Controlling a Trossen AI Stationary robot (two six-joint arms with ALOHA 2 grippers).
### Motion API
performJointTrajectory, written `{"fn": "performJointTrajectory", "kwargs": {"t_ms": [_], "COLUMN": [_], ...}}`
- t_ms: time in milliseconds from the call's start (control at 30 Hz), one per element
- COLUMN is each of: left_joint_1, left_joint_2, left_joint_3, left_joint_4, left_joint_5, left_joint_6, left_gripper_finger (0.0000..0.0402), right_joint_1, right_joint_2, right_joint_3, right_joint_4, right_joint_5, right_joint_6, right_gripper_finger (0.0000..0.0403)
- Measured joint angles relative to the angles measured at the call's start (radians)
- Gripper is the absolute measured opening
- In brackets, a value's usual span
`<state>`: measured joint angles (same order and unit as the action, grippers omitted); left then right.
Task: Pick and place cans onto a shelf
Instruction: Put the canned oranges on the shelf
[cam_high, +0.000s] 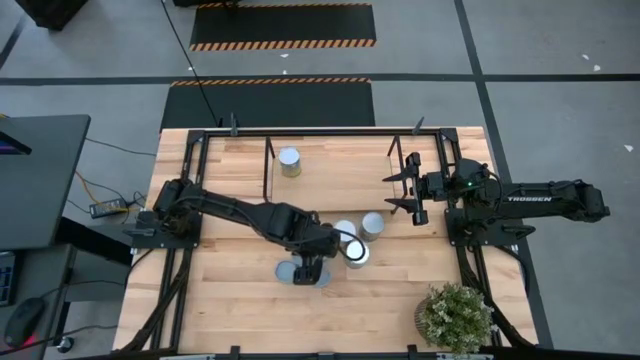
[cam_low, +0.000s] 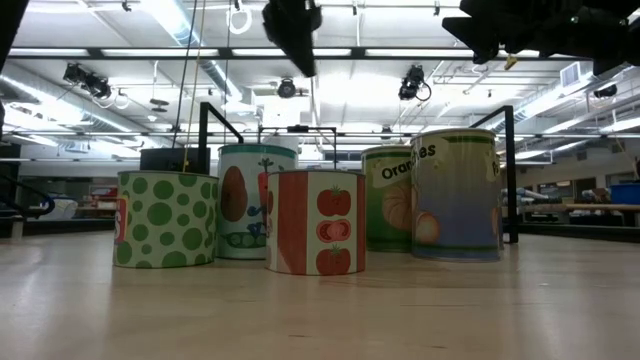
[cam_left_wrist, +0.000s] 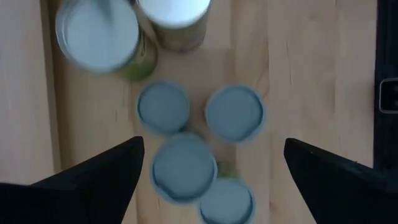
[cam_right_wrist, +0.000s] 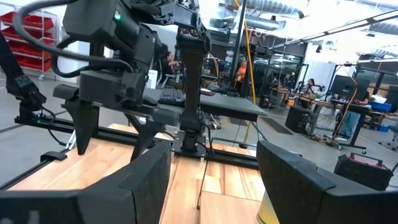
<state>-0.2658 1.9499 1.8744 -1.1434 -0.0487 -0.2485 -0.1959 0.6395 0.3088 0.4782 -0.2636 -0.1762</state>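
left claw open, frame centre, above clustered cans | right claw open, idle, right | risk: tight spacing, finger knocks neighbour

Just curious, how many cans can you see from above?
6 cans: one on the shelf, three clustered centrally, two beside the left gripper; its arm may hide more.

Wood table bearing cans

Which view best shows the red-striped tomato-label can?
The low view: the red-striped tomato-label can stands front and centre, label fully readable. The high view and the left wrist view show only round can tops, so it cannot be singled out. The right wrist view misses it.
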Motion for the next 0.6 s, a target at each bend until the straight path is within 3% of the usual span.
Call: {"fn": "performJointTrajectory", "kwargs": {"t_ms": [333,467,600], "left_joint_1": [-0.007,-0.002,0.034], "left_joint_2": [0.012,0.03,0.059], "left_joint_3": [0.0,0.0,0.0], "left_joint_4": [-0.093,-0.081,-0.059], "left_joint_5": [-0.006,-0.103,-0.135], "left_joint_6": [-0.083,-0.055,-0.054], "left_gripper_finger": [0.0394,0.0394,0.0394], "right_joint_1": [0.0,0.0,0.0], "right_joint_2": [0.0,0.002,0.009], "right_joint_3": [0.0,0.0,0.0], "right_joint_4": [0.0,0.0,0.008], "right_joint_5": [0.0,0.0,0.0], "right_joint_6": [-0.001,-0.001,0.0], "right_gripper_finger": [0.0245,0.0245,0.0245]}}
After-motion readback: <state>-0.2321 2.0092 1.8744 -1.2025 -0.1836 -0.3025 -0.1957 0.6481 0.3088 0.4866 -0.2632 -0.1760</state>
